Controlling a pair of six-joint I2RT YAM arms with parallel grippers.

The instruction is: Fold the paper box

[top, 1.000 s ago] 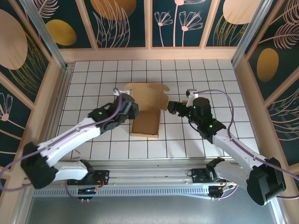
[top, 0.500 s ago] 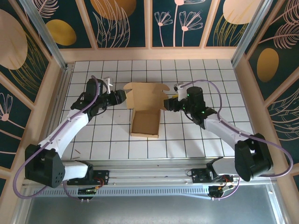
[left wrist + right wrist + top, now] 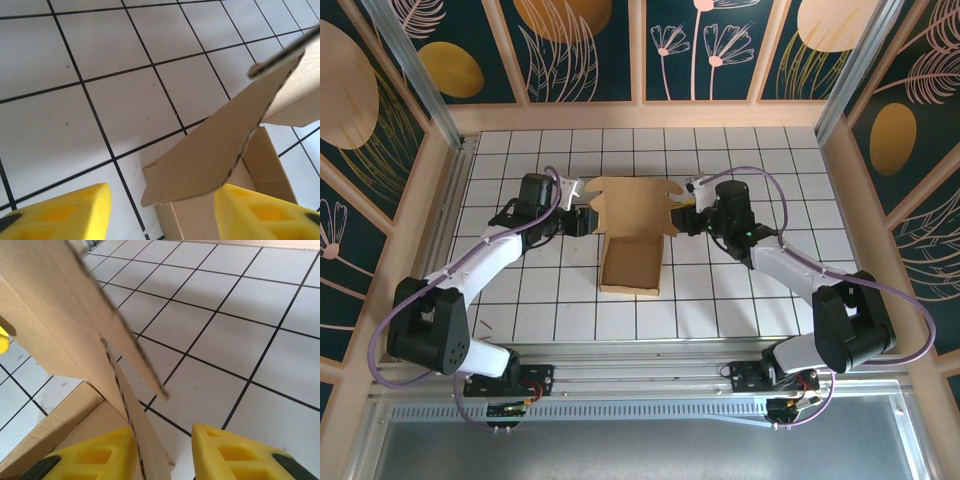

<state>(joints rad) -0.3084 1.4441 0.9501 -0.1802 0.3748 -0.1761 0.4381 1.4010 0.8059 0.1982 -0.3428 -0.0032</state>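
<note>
Left fingers [image 3: 60,212] and right fingers [image 3: 95,460], two pairs, stand spread; each astride a flap of one paper box [image 3: 630,265].

Left gripper [image 3: 160,202] spread, right gripper [image 3: 165,450] parted

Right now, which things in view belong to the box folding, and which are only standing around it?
Belong to the job: paper box, left gripper, right gripper, both open at its side flaps.
Only around it: white tiled table, painted walls, metal rail.
</note>
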